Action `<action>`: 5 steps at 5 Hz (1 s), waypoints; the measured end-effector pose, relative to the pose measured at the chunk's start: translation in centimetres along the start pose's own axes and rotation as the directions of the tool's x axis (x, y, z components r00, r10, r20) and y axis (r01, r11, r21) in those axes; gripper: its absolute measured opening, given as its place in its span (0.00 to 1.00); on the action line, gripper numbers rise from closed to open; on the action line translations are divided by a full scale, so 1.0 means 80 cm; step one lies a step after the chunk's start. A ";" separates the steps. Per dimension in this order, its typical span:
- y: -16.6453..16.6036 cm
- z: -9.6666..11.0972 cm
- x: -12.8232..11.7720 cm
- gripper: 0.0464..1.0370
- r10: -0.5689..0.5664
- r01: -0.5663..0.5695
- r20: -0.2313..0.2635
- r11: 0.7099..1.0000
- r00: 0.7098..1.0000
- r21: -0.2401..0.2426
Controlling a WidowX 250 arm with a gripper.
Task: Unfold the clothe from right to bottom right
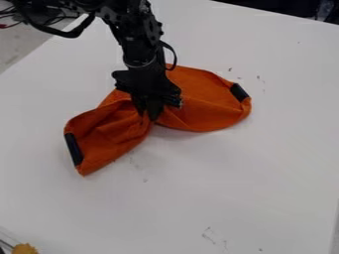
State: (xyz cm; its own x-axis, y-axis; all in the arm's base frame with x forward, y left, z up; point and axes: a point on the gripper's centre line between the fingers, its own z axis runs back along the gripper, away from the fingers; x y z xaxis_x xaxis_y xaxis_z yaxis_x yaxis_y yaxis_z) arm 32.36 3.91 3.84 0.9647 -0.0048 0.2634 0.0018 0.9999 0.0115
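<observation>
The gripper (153,112) hangs down over the middle of the orange cloth (205,101), its tip at the cloth's narrow, pinched-in waist. From there one lobe spreads to the right and ends in a black patch (239,92). The other lobe runs to the lower left, creased, with a second black strip (73,149) along its outer edge. The arm covers part of the cloth's upper middle. Whether the fingers hold any fabric cannot be made out.
The cloth lies on a white table (218,183) with small dark marks on it. Cables (13,20) are at the upper left, beyond the table's edge. A yellowish object (25,248) sits at the bottom left corner.
</observation>
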 end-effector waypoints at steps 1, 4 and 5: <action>-0.003 0.011 0.001 0.05 -0.005 0.005 0.027 1.000 1.000 0.016; -0.045 0.030 -0.020 0.07 -0.017 0.010 0.085 0.997 0.996 0.080; -0.059 0.025 -0.042 0.16 0.004 -0.009 0.059 0.996 0.998 0.085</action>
State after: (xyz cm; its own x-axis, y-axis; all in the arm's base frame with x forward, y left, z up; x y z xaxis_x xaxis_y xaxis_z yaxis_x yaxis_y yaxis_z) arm 28.59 -0.80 4.80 0.9474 -0.0017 0.3199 -0.0290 0.9954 0.0913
